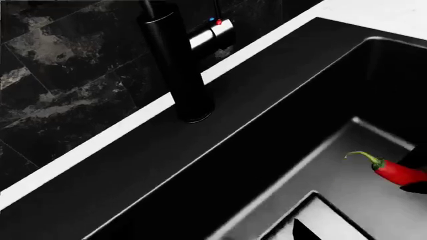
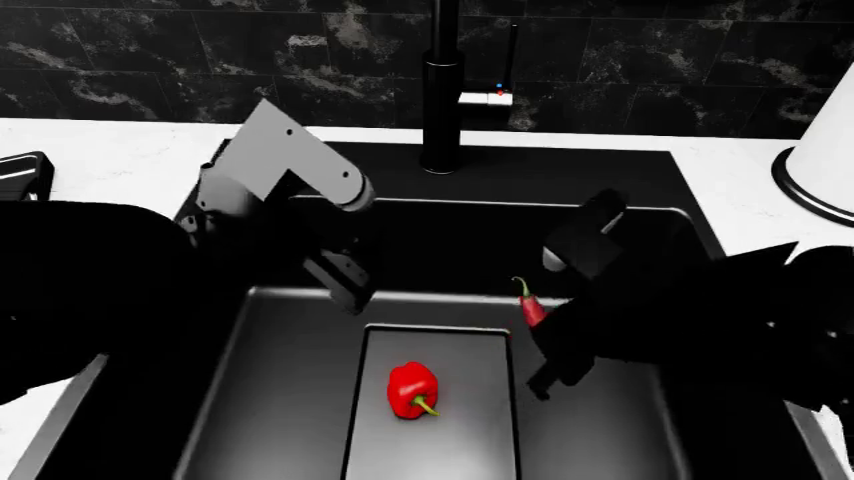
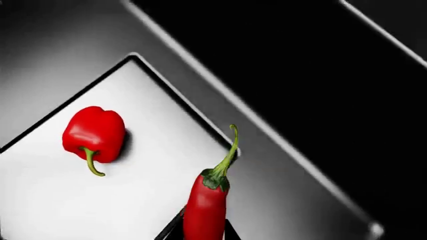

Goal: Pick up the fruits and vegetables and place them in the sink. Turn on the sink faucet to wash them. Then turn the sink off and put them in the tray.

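The right gripper (image 2: 537,335) is closed on the chili (image 2: 531,306) and holds it above the sink (image 2: 467,225), over the basin floor just right of the drain plate (image 2: 467,345). In the right wrist view the chili (image 3: 207,207) stands out from between the two dark fingers, its lower body pinched between them and its green stem pointing away from the gripper. In the left wrist view the chili (image 1: 393,171) shows at the frame edge, its red body partly covered by a dark finger, with the stem curving free.

The bell pepper (image 2: 412,390) lies on the drain plate, apart from both grippers, stem toward the near side. In the right wrist view the bell pepper (image 3: 94,134) lies on the pale plate, well apart from the chili.

The left gripper (image 2: 350,282) hangs above the sink, over its left rear part. It holds nothing visible; whether its fingers are open or closed cannot be told.

The faucet (image 2: 443,100) stands upright on the rear deck of the sink, its lever block (image 1: 212,34) at its side
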You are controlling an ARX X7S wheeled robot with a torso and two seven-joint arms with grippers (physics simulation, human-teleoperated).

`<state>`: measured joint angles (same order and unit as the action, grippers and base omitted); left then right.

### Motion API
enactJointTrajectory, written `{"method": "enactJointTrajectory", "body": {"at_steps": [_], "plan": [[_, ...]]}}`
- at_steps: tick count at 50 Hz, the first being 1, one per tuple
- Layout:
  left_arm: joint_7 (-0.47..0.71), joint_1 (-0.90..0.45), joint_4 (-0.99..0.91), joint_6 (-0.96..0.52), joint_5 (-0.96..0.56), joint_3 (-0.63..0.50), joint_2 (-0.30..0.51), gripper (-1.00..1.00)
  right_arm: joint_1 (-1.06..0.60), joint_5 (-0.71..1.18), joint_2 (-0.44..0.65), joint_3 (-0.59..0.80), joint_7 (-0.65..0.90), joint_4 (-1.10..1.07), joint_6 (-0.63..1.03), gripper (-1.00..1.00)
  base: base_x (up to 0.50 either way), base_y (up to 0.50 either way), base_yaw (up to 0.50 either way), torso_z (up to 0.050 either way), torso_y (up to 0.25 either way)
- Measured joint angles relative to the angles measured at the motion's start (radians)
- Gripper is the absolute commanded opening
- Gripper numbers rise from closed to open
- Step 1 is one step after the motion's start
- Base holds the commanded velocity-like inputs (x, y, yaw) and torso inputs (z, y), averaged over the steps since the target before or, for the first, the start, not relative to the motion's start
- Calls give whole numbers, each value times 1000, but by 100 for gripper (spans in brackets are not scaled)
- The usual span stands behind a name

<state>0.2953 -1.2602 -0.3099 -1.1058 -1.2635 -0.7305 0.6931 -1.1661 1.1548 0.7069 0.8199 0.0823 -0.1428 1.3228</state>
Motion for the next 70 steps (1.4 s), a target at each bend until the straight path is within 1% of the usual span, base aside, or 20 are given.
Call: {"method": "enactJointTrajectory", "body": {"at_steps": [12,18,26,55,70], "plan": [[-237,-126,199,-67,127,-182,-93,100,-42,67,59,-69,54,-35,40,-100,0,0,0,0,0],[-323,-159,262,-73,175,-253,-130,100,-61,95,81,-94,75,-47,53,-100,0,0,0,0,0],[-415,-170,342,-51,228,-324,-177,100,-75,118,99,-114,93,-54,59,-100,0,0,0,0,0],[-600,-117,572,50,322,-457,-307,100,-82,146,129,-125,114,-61,40,-100,0,0,0,0,0],[-666,-91,671,88,359,-510,-357,100,-79,144,134,-119,113,-56,24,-100,0,0,0,0,0]]}}
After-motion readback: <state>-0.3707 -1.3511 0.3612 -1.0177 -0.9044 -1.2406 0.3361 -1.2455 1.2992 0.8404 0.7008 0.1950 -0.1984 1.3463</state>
